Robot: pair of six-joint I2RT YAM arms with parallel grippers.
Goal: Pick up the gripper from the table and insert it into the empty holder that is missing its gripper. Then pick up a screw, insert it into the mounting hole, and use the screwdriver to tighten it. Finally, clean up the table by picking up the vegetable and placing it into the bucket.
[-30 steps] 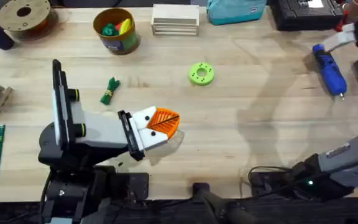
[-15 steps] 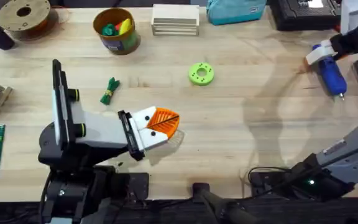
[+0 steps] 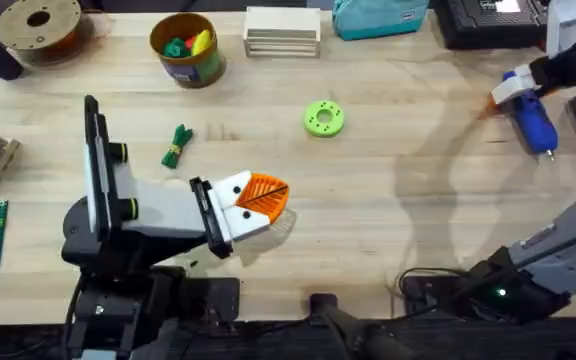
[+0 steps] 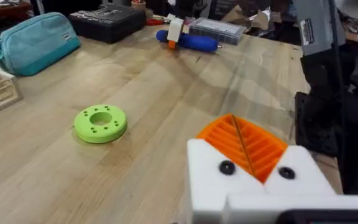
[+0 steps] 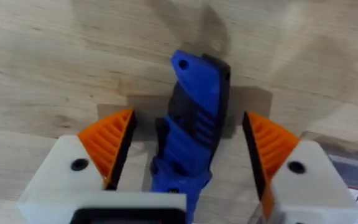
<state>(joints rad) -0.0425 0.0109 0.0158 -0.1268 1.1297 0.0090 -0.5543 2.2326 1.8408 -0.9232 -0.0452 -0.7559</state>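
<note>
The blue screwdriver (image 3: 533, 122) lies at the far right of the table, and my right gripper (image 3: 513, 90) hangs over its rear end. In the right wrist view the open gripper (image 5: 188, 134) straddles the screwdriver (image 5: 191, 124), with a gap at each orange pad. My left gripper (image 3: 256, 200) rests low at the centre left, shut. Its two white holders (image 4: 253, 186) each carry an orange ribbed gripper pad (image 4: 244, 143) and a dark screw head (image 4: 227, 167). The green vegetable (image 3: 176, 146) lies on the table behind the left arm. The yellow bucket (image 3: 190, 70) stands at the back left.
A lime-green disc (image 3: 323, 118) lies mid-table. At the back are a brown spool (image 3: 40, 25), a stack of wooden blocks (image 3: 282, 30), a teal pouch (image 3: 378, 15) and a black case (image 3: 493, 22). The bucket holds green and yellow toys.
My right gripper came down and inward onto the screwdriver's rear end during the first half second, then held almost still. The left arm has not moved.
</note>
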